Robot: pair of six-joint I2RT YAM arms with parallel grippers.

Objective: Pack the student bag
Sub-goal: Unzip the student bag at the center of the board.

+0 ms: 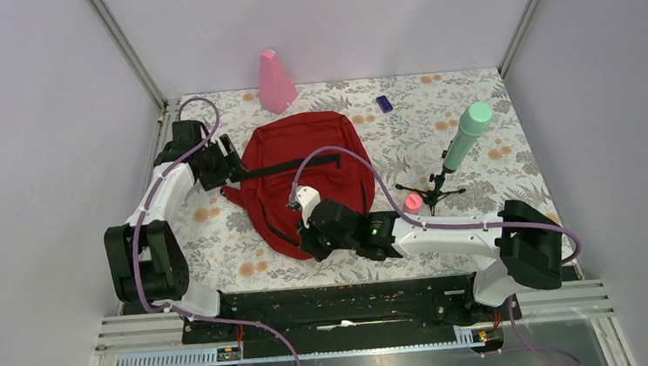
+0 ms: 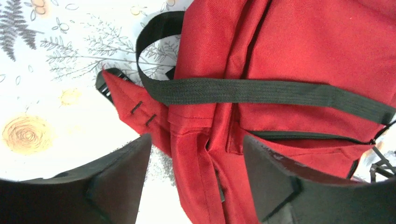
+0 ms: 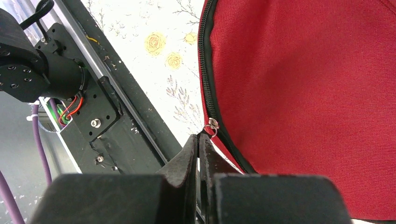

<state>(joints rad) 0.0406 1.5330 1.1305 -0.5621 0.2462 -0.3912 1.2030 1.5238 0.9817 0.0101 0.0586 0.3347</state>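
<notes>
We are working on the student bag (image 1: 307, 176), which is lying flat in the middle of the floral tabletop (image 1: 489, 100), its long axis running from the near edge, between the two arms, away toward the back wall. At its near end the right tool (image 3: 200, 140) is pressing its fingers fully together, and they appear to be pinching the zipper pull (image 3: 212, 125), whose ring is sitting right at the tips; the black zipper track (image 3: 208, 70) is curving up and away from that tool along the bag's edge, so we judge any opening pull will have to follow that line. At the bag's left side the left tool (image 2: 196, 177) is standing wide open, holding nothing, with a fold of red fabric lying between its fingers below a black strap (image 2: 261, 91). Farther out, a pink cone (image 1: 276, 82), a green microphone on a tripod (image 1: 466, 141) and a small purple item (image 1: 384, 103) are waiting.
</notes>
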